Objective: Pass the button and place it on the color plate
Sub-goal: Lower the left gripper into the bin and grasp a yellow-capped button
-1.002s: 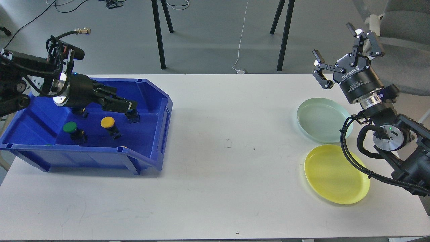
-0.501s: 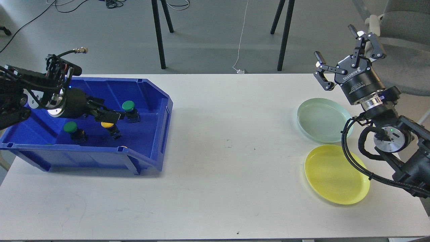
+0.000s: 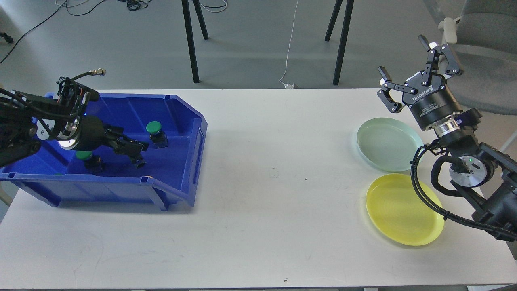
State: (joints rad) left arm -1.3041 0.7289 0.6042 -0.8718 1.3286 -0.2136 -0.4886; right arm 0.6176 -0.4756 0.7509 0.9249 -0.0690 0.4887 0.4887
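The left gripper (image 3: 135, 148) reaches low into the blue bin (image 3: 177, 109), right over the spot of a button's black base (image 3: 139, 163); its fingers are too dark to say whether they grip anything. Inside the bin, a green button (image 3: 154, 127) stands just behind the gripper, and another green button (image 3: 83, 155) (half hidden by the arm) sits to its left. Far right of the bin lie a pale green plate (image 3: 385, 143) and a yellow plate (image 3: 400, 210). The right gripper (image 3: 412, 68) hangs above them, fingers spread wide, holding nothing.
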